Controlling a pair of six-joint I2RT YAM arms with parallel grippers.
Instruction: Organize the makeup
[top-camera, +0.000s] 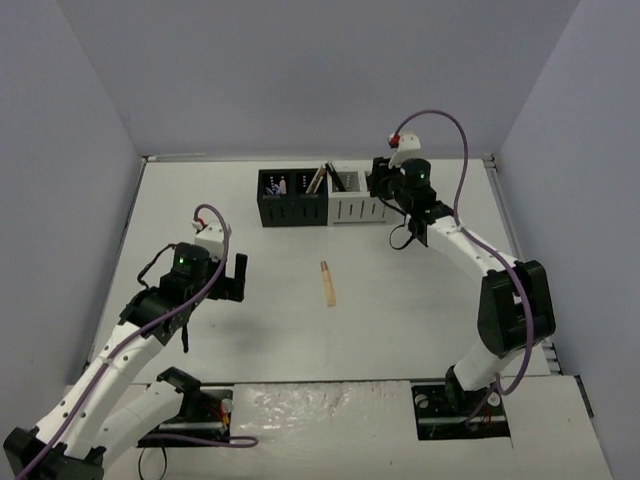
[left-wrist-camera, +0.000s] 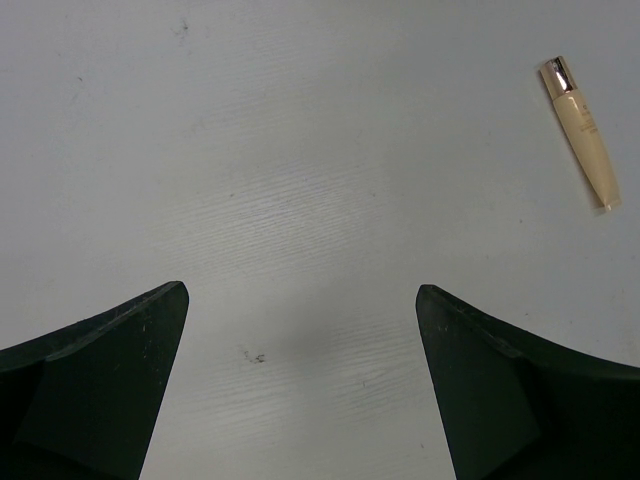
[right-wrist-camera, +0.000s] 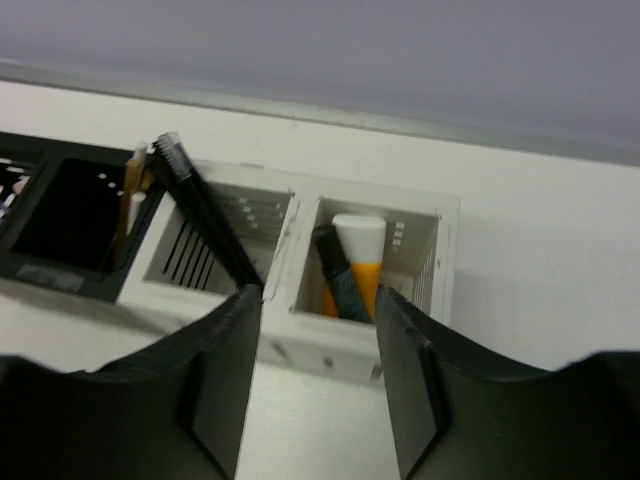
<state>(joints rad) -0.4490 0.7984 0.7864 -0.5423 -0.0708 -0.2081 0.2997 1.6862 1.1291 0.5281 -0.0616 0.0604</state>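
Writing: faint print is seen on the cream tube (left-wrist-camera: 582, 135), too small to be read.
Left gripper (left-wrist-camera: 302, 300): fingers are spread wide; nothing is held or touched, and bare table (left-wrist-camera: 300, 150) is seen between them.
Right gripper (right-wrist-camera: 318, 300): fingers are parted and nothing is grasped; it is held over the white organizer (right-wrist-camera: 440, 250).
Cream tube: laid flat on the table, upper right of the left wrist view, well apart from both grippers.
Orange tube (right-wrist-camera: 362, 275), black tube (right-wrist-camera: 335, 270): stood together in the white organizer's right compartment.
Black brush (right-wrist-camera: 200, 205): leaned in its left compartment.
Black organizer (right-wrist-camera: 60, 215): set just left of the white one.
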